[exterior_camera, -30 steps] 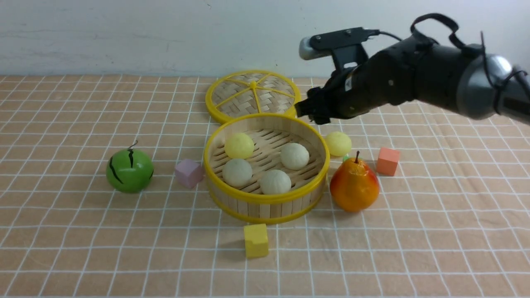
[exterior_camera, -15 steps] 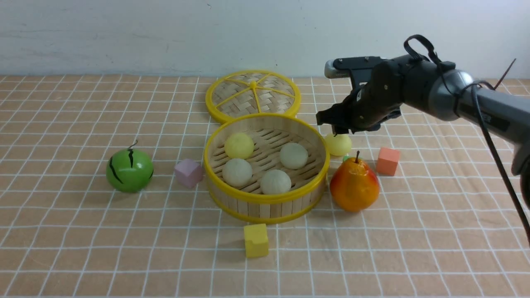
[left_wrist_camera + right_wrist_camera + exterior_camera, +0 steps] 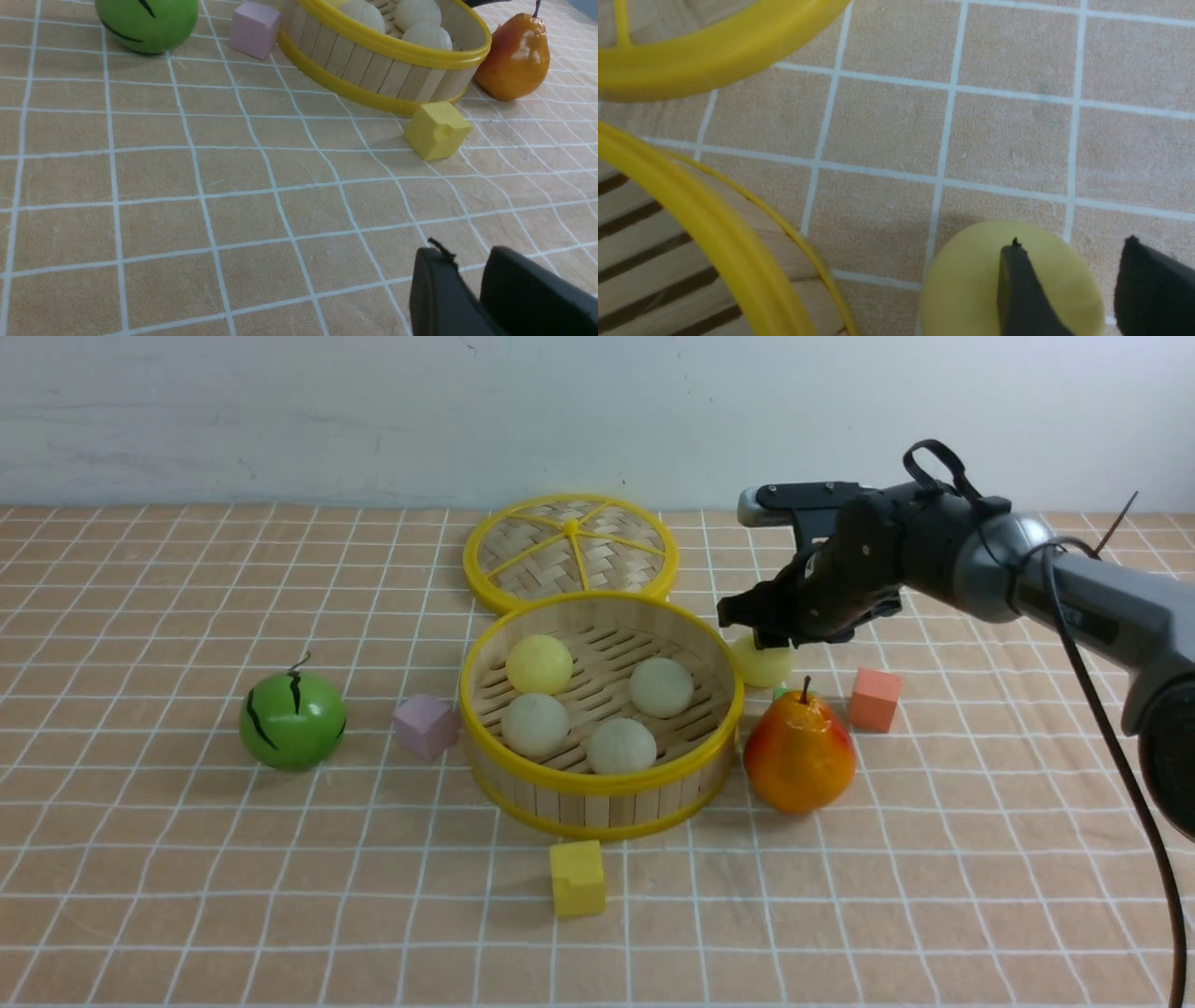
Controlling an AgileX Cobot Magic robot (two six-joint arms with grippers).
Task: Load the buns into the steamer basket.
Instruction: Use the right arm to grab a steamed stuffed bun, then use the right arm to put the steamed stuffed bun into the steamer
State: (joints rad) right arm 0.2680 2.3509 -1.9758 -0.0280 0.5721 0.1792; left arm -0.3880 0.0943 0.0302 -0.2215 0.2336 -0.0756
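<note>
The steamer basket (image 3: 597,790) stands mid-table and holds one pale yellow bun (image 3: 539,664) and three off-white buns (image 3: 535,724) (image 3: 661,687) (image 3: 621,745). The other pale yellow bun (image 3: 764,663) lies on the cloth just right of the basket. My right gripper (image 3: 756,633) is open and empty, low over this bun. In the right wrist view one finger (image 3: 1020,289) crosses the bun (image 3: 962,289), the other stands beside it, and the gripper's middle (image 3: 1071,245) is off the bun's centre. My left gripper (image 3: 462,254) is part open and empty above bare cloth, near the table's front.
The woven lid (image 3: 570,551) lies behind the basket. A pear (image 3: 799,756) stands right of the basket, just in front of the loose bun. An orange cube (image 3: 875,699), a yellow cube (image 3: 577,877), a pink cube (image 3: 425,725) and a green striped ball (image 3: 292,720) lie around.
My right arm has swung right and down, from over the basket's far rim to just above the loose yellow bun. The buns in the basket have not moved.
</note>
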